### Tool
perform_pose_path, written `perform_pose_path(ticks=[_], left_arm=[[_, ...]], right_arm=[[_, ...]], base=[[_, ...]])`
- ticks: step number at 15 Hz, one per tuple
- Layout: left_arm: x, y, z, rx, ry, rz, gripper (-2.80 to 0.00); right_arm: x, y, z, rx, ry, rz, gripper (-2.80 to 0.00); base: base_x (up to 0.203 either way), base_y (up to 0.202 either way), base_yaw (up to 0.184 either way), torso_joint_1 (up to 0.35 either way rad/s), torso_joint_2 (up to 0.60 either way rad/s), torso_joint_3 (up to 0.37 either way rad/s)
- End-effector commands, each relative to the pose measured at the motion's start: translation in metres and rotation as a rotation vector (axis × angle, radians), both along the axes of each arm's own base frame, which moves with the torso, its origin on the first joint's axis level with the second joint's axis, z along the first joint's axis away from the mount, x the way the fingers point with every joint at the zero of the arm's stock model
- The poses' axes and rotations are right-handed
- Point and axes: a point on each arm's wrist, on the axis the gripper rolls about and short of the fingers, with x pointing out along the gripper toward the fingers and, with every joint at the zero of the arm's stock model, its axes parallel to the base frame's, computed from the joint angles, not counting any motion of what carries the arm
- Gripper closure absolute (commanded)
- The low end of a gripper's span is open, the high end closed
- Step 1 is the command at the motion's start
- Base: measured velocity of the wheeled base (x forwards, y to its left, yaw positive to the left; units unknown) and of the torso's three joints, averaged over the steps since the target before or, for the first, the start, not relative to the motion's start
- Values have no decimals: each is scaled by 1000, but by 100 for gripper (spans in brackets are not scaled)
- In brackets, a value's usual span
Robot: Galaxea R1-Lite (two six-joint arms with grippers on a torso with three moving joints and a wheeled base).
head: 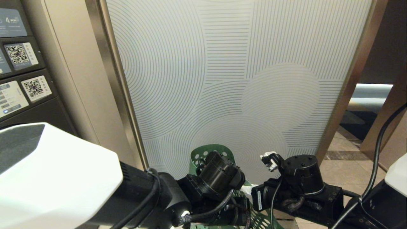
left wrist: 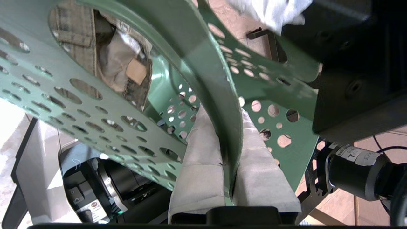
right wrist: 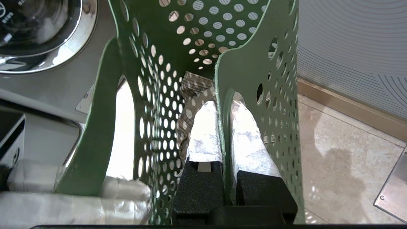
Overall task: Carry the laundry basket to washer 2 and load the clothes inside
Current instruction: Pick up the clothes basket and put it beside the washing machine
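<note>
Two grippers on one basket right now: the left gripper (left wrist: 233, 178) has its padded fingers (left wrist: 200, 165) pinched hard on the laundry basket (left wrist: 133, 127) wall, one pad inside, one outside, and the right gripper (right wrist: 224, 152) does the same on the opposite wall by its handle slot. Basket's held low in front of the robot, btwn the two wrists; in the head view only a green rim corner (head: 208, 152) pokes up, w/ a pale striped panel (head: 241, 79) behind it. Clothes (right wrist: 194, 89) sit at the bottom, a small patterned bundle, loose, not pinned by anything. A chrome-rimmed washer door (right wrist: 47, 47) shows just beside the basket in the right wrist view; can't read its label, so can't say it's washer 2. Handling, my read: thin perforated plastic, light, prob flexes under a pinch, walls look smooth so slip is possible if tilted. Best hold = the solid rim band around the slots, both sides at once, kept level. The fabric's soft and limp, approx no weight; grab a bunched fold, not an edge.
</note>
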Motion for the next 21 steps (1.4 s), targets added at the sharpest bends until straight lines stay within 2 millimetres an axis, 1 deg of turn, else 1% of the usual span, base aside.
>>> perform_pose_path(ticks=[1, 13, 21], left_arm=[[0, 0, 1, -5, 1, 3, 0], [0, 0, 1, -4, 2, 3, 0], [0, 1, 0, -2, 5, 6, 0]], right_arm=[[-1, 1, -1, -9, -7, 11, 0], [-2, -1, -4, -25, -6, 15, 0], [-1, 0, -8, -32, 4, 15, 0]], base=[[0, 0, 0, 0, 0, 0], [0, 0, 0, 0, 0, 0], [2, -7, 164, 3, 4, 4]])
